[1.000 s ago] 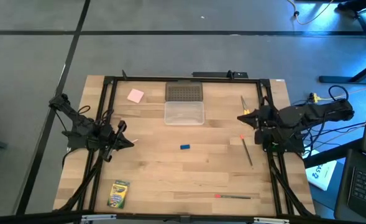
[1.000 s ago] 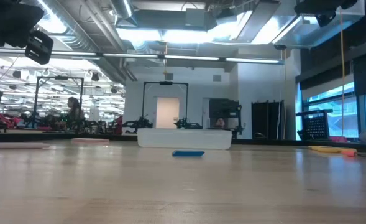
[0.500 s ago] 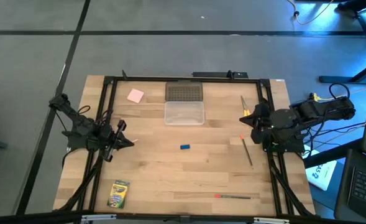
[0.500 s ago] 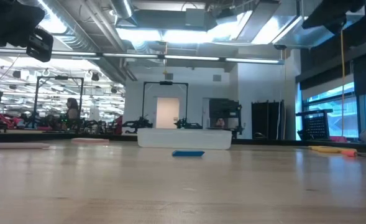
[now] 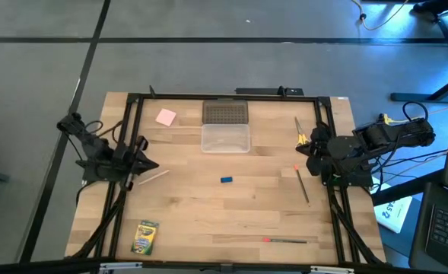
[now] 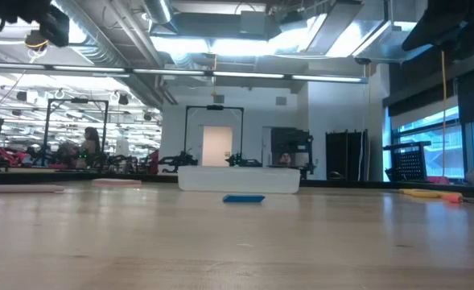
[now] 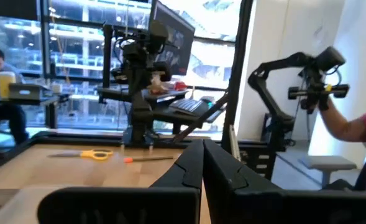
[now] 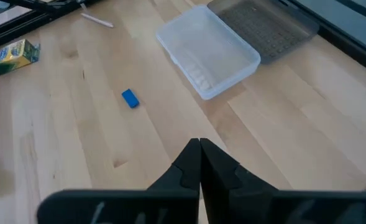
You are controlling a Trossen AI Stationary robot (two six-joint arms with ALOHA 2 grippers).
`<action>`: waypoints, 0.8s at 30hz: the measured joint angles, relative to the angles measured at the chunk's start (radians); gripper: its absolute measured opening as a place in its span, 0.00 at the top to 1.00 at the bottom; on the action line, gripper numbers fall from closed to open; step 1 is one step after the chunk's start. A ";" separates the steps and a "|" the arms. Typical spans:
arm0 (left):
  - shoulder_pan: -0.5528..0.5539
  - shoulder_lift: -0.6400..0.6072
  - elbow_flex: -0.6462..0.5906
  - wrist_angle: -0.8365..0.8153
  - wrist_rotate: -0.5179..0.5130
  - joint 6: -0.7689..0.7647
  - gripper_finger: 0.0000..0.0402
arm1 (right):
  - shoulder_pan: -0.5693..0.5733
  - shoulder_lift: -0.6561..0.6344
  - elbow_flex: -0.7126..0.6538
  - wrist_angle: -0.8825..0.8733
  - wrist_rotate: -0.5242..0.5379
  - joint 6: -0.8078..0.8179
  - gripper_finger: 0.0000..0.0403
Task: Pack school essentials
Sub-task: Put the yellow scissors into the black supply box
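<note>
The wooden bench carries everything, framed by a black rail. The left arm sits at the left edge, its left gripper over the bench just inside the rail, jaws pressed together on nothing. The right arm sits at the right edge, its right gripper just inside the rail, jaws likewise pressed together and empty.

The clear plastic case lies near the middle of the far edge, open side up, with its dotted grey lid touching it on the far side. The green-and-yellow crayon box lies flat toward the near left corner. The pink square pad lies toward the far left corner, well apart from the case. The yellow-handled scissors lie near the right edge, close by the right gripper. The dark pencil lies along the right edge, nearer than the scissors. Another thin dark pencil, red at one end, lies along the near edge, right of centre. A thin pale stick lies just beside the left gripper. The tiny blue block rests at the bench's centre.
</note>
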 joint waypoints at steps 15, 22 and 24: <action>0.084 0.555 0.370 -0.037 0.022 -0.007 1.00 | 0.000 0.000 0.000 0.001 0.010 -0.036 0.99; 0.220 0.761 0.526 -0.058 0.205 -0.107 1.00 | 0.000 0.001 0.000 0.001 -0.006 -0.075 0.99; 0.262 0.801 0.552 -0.105 0.219 -0.150 1.00 | 0.000 0.002 0.000 0.001 -0.039 -0.074 0.99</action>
